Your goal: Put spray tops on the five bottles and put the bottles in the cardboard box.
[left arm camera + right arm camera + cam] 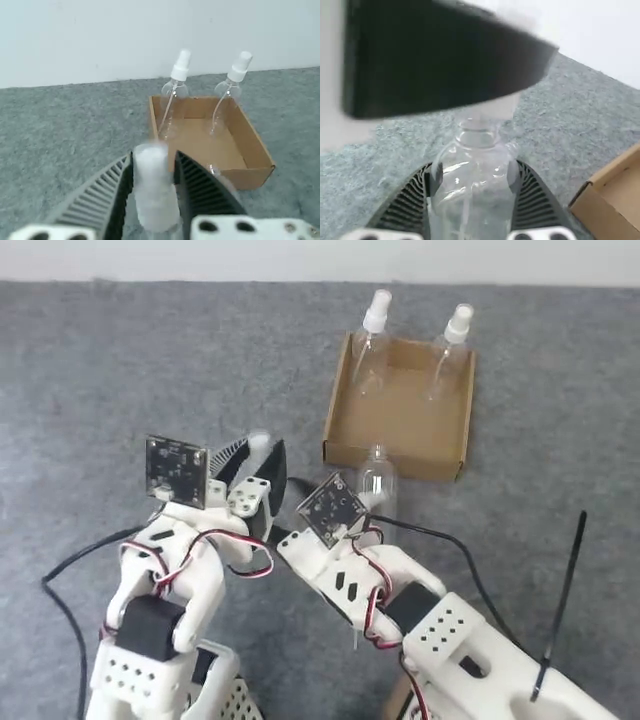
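My left gripper [258, 458] [152, 160] is opening around a white spray top [151, 180] [259, 441], left of the cardboard box [345, 430]. Directly under it, my right gripper [475, 172] is shut on a clear bottle [472, 200]. The spray top [492, 107] sits at that bottle's neck, below the left gripper's dark finger [445, 55]. Whether it is seated I cannot tell. Two bottles with spray tops [372, 340] [450, 350] stand at the back of the box [260, 155]. A third bottle without a top [378, 480] stands just outside the box's front wall.
Grey felt covers the table [120, 370]. Black cables [70, 565] trail from both arms near the front edge, and a thin black rod [565, 590] stands up at the right. A white wall [100, 35] rises behind the box.
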Robot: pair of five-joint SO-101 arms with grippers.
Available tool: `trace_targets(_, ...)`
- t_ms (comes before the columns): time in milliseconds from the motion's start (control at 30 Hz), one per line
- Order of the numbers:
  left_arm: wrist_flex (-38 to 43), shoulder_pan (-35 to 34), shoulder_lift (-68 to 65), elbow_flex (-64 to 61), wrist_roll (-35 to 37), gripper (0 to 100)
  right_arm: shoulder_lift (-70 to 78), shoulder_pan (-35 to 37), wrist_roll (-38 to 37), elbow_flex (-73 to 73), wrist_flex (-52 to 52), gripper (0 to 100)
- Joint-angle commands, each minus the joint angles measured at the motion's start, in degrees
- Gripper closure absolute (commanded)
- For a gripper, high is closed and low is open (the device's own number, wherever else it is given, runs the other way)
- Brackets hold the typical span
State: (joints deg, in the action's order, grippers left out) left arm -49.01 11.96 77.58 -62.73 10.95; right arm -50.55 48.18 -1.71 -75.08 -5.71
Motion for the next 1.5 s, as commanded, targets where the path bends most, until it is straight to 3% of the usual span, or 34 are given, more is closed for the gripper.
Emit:
trace_targets(0, -0.3, -1.8, 1.0, 7.3, -0.1, 85, -2.6, -1.5, 0.5, 0.2, 1.4, 99.2)
trace_targets(167, -0.7, -4.6, 0.8, 13.8, -0.4, 85, -2.6, -1.5, 0.5, 0.2, 1.4, 99.2)
trace_targets(600, 0.3, -6.3, -15.6, 12.3, -3.8, 89, -2.6, -1.6, 0.5, 0.1, 1.3, 99.2)
trace_targets(1067, 0.6, -6.7, -5.8, 5.5, -6.3, 89, -2.2, -1.6, 0.5, 0.1, 1.3, 99.2)
trace_targets(1267, -3.7, -10.1, -1.9, 11.6, -4.6, 89, -2.2, -1.7, 0.5, 0.2, 1.3, 99.2)
trace_targets(1467, -7.3, -10.1, 8.4, 5.7, -2.8, 88, -2.6, -5.3, 0.6, 1.9, 0.7, 99.2)
